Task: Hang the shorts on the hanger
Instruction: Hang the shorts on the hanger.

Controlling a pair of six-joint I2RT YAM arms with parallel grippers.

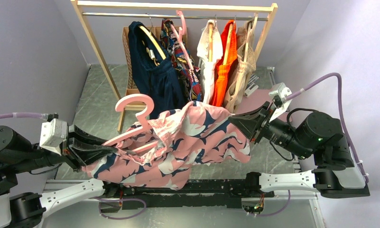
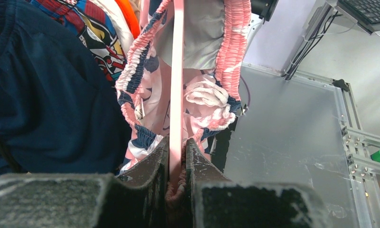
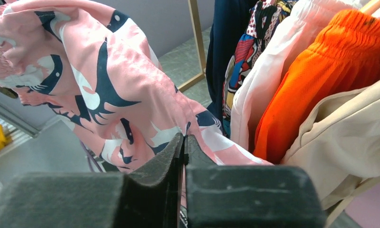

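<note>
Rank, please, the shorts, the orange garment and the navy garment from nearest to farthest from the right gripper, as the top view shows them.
1. The shorts: pinched in the right gripper, spreading to its left.
2. The orange garment: hanging on the rail, behind the gripper.
3. The navy garment: at the rail's left end, farthest.

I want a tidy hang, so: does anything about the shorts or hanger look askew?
Yes. The hanger is tilted in mid-air, clamped at one end by the left gripper. The shorts are bunched unevenly over it, sagging low near that gripper, while the right gripper pinches their opposite edge.
</note>
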